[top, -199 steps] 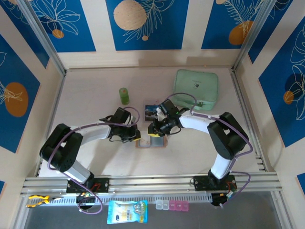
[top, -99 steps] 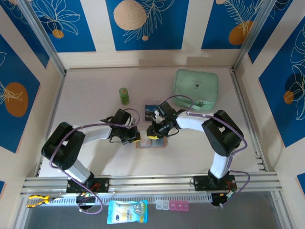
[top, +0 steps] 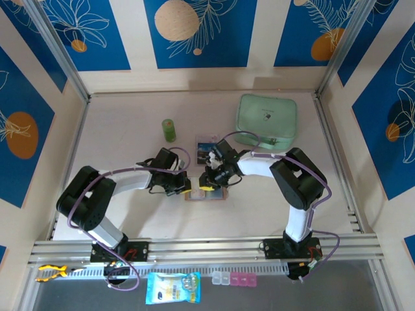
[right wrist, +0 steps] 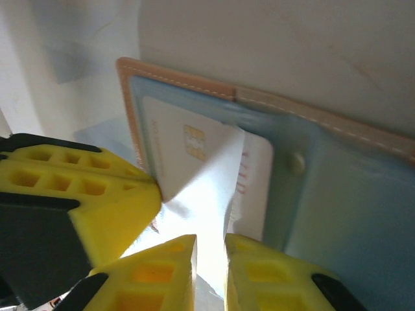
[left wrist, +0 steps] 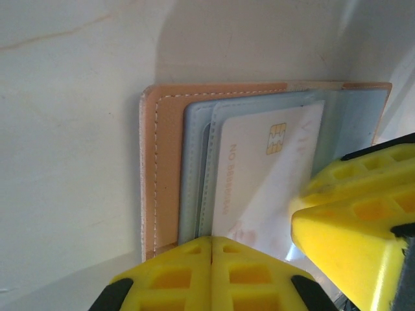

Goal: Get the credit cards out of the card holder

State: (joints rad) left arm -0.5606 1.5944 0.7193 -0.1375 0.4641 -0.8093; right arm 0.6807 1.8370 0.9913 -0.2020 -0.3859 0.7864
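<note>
Right gripper [right wrist: 209, 245], lower centre, is over a white card [right wrist: 194, 162] in the open holder [right wrist: 337, 194]; left gripper [left wrist: 211, 249], jaws closed, is resting at the holder's lower edge.

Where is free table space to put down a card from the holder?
Bare table left of the green bottle, and the near strip between both arm bases. Crowded around the card holder, up to the mint pouch.

Right gripper [right wrist: 210, 245] crept left over card holder [right wrist: 337, 194], jaws narrowed (over white card [right wrist: 194, 168], still part open).
</note>
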